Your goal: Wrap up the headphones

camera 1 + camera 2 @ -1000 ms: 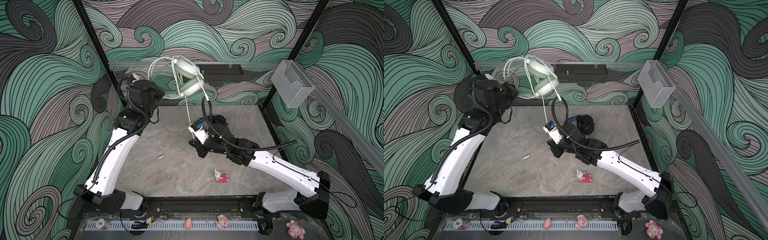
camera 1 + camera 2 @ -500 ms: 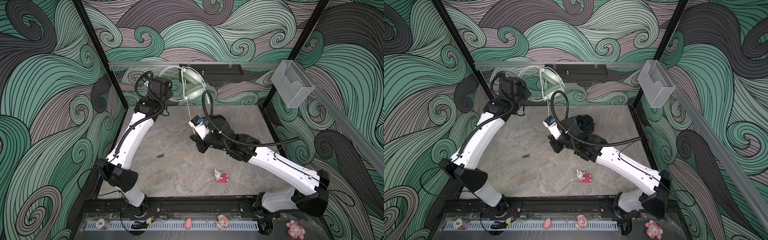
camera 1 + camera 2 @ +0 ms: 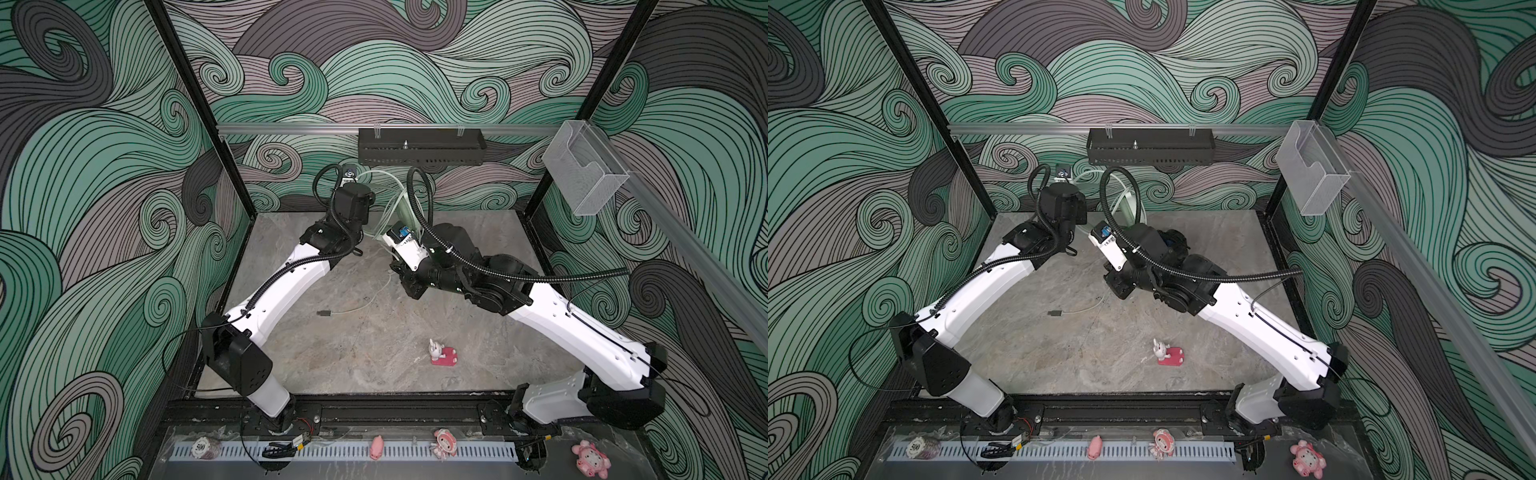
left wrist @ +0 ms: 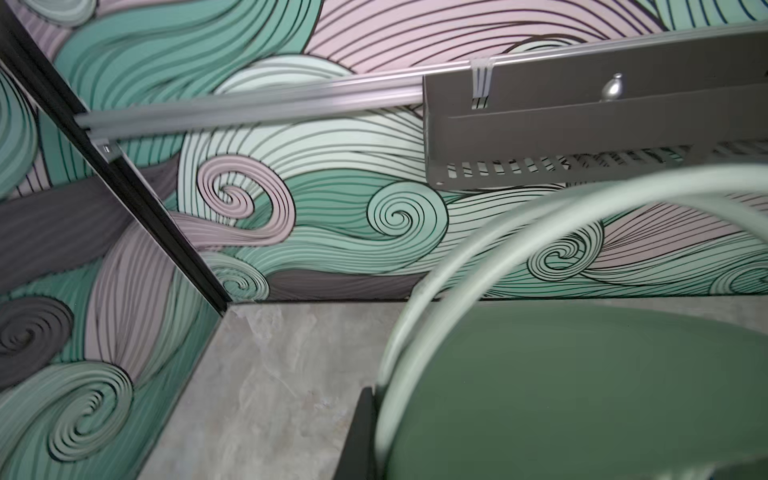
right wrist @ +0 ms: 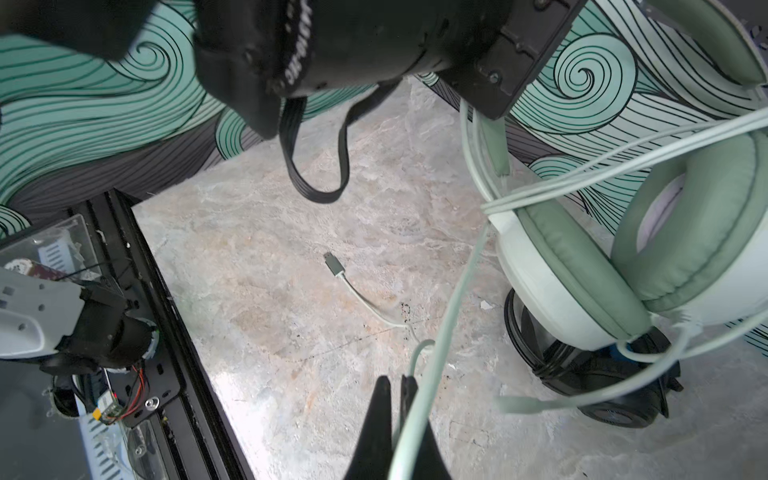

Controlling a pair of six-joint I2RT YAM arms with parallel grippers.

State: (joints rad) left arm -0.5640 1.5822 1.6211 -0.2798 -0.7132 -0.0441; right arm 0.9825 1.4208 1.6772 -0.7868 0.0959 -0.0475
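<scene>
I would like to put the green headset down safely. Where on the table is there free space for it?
Bare: the table front, between the cable plug and the pink toy; the back left corner, beside the wall. Crowded: the back middle, where the mint headset, its cable and the black headset gather.

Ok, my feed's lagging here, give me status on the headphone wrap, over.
Left gripper shut on mint headset, hanging. Right gripper shut on its cable, plug loose on table. Black headset lies close by.
</scene>
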